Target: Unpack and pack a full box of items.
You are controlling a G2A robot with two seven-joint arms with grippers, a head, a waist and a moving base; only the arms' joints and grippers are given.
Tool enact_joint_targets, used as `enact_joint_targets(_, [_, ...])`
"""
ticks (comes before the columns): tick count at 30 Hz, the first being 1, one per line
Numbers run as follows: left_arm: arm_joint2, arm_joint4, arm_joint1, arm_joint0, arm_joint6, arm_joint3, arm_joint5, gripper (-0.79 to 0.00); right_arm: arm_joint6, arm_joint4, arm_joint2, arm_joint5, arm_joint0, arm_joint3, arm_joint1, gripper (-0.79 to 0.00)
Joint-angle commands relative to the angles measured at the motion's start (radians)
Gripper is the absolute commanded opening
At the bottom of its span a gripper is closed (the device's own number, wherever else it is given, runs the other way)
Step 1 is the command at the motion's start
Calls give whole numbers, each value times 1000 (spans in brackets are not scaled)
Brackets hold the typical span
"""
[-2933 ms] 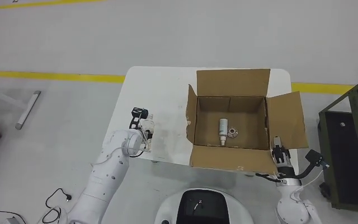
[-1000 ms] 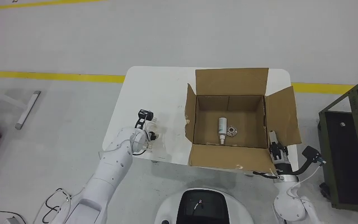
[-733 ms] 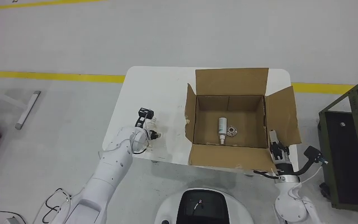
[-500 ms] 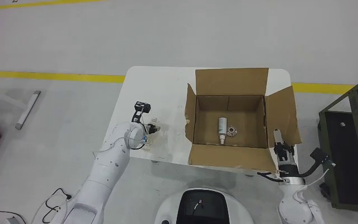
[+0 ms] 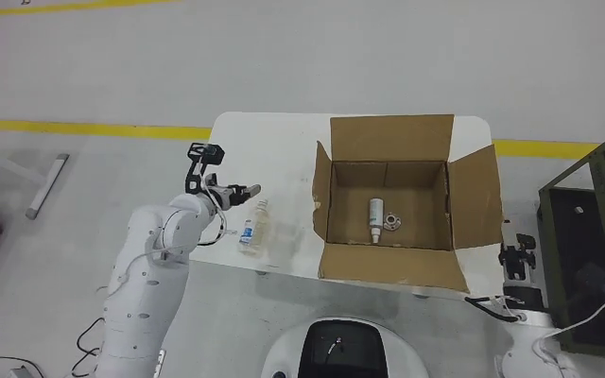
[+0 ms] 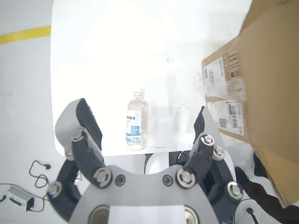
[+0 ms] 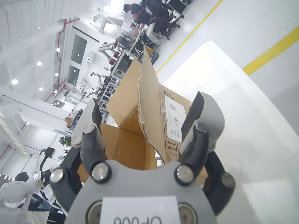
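L gripper (image 5: 248,192): fingers wide open, empty, near clear bottle (image 5: 251,227) lying on counter (image 5: 274,151) beside box (image 5: 392,266). R gripper (image 7: 146,104): open, empty. Prob next: white bottle (image 5: 376,221) in box; descend vertically, clear of walls.

The brown box (image 5: 388,266) sits on the right side of the table (image 5: 265,142) with its flaps open. Inside lie 1 white bottle (image 5: 376,219), thin end toward the near wall, and 1 small round part (image 5: 393,224) just beside it. 1 clear bottle (image 5: 251,227) lies flat on the table, left of the box and apart from it.
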Motion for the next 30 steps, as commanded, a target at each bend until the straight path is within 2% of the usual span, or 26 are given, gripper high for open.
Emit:
enact_joint_targets(1, [-13,-31,1,6,-9,-58,19,0,-15,30,35,0,-5,-6,-1,-126])
enact_joint_targets(2, [-19,-35,2,9,-12,-85,35,0,-22,40,51,0,-5,-3,-1,-182])
enact_joint_targets(3, [-23,-49,2,11,-16,-112,49,0,-26,47,66,0,-3,4,-1,-394])
enact_joint_targets(4, [-27,-71,2,13,-22,-139,58,0,-29,48,80,4,1,17,-1,-462])
enact_joint_targets(6, [-37,-100,3,16,-30,-183,56,0,-34,48,103,13,15,46,-1,-539])
enact_joint_targets(10, [-46,-141,7,28,-37,-224,46,0,-44,-7,119,55,57,131,0,-773])
enact_joint_targets(19, [-47,-148,9,31,-34,-226,41,0,-67,-224,-42,75,234,395,-6,-785])
enact_joint_targets(25, [-47,-148,9,31,-34,-226,41,0,-74,-298,-152,69,331,527,-17,-785])
enact_joint_targets(30, [-47,-148,9,31,-34,-226,41,0,-79,-333,-211,54,373,588,-24,-785])
